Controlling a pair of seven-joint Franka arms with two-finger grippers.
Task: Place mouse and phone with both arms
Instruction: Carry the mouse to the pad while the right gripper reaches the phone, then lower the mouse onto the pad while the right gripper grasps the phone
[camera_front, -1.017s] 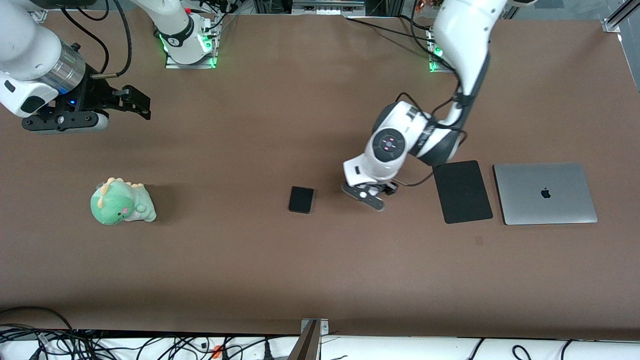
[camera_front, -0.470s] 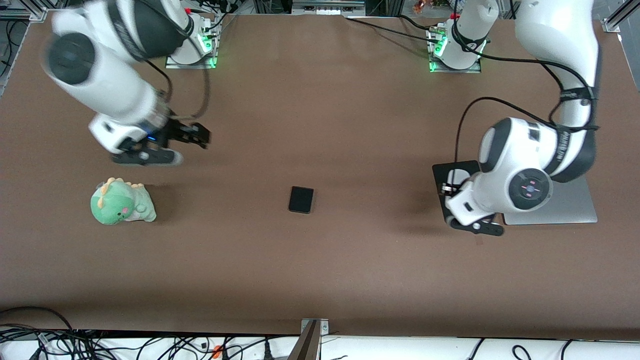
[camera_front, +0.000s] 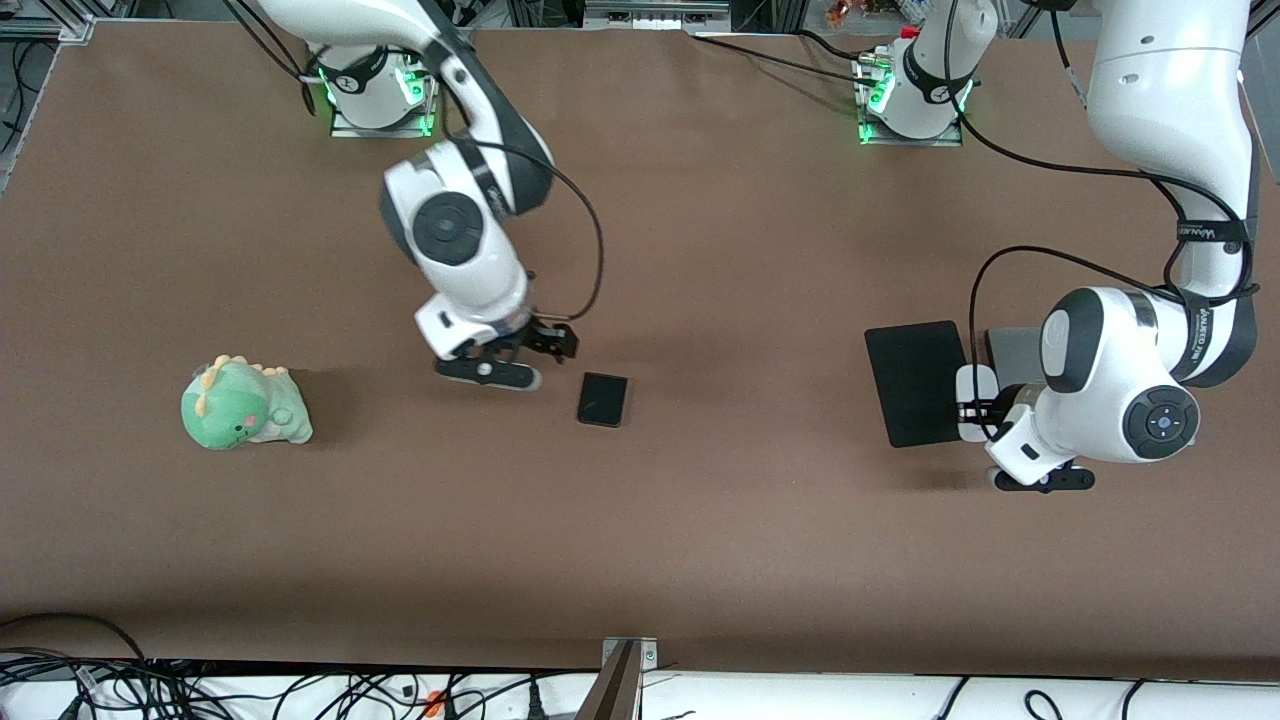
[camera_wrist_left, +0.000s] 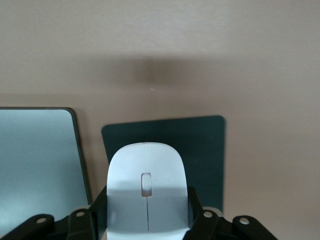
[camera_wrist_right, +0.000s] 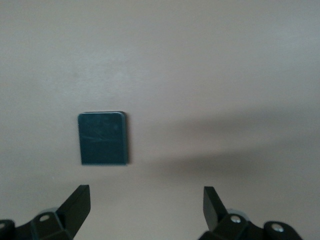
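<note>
Brown table (camera_front: 700, 520): bears all items; both arm bases along its robot edge.
White mouse (camera_wrist_left: 147, 192): clamped between the fingers of the left gripper (camera_front: 985, 412), held up over the gap where pad (camera_front: 922, 382) meets laptop (camera_wrist_left: 37, 165); grey line and wheel visible in the left wrist view.
Left gripper: closed on the mouse's sides, carrying it at the left arm's end of the table.
Black phone (camera_front: 602, 399): flat on the table near mid-table, untouched; well apart from the pad.
Right gripper (camera_front: 540, 350): fingers (camera_wrist_right: 77, 202) spread wide, holding nothing; hovering just beside the phone, toward the right arm's end.
Green toy (camera_front: 245, 403): on the table at the right arm's end, clear of both arms.
Step, as judged: mouse about to be set on the pad; phone not yet grasped.
Risk, mouse: glossy shell and narrow side grip; likely slip or tilt on release, or landing half on the laptop's edge if released where it now hangs.
Risk, phone: thin flat body; fingertips liable to strike the table or skate the phone away if descent is off-centre.
</note>
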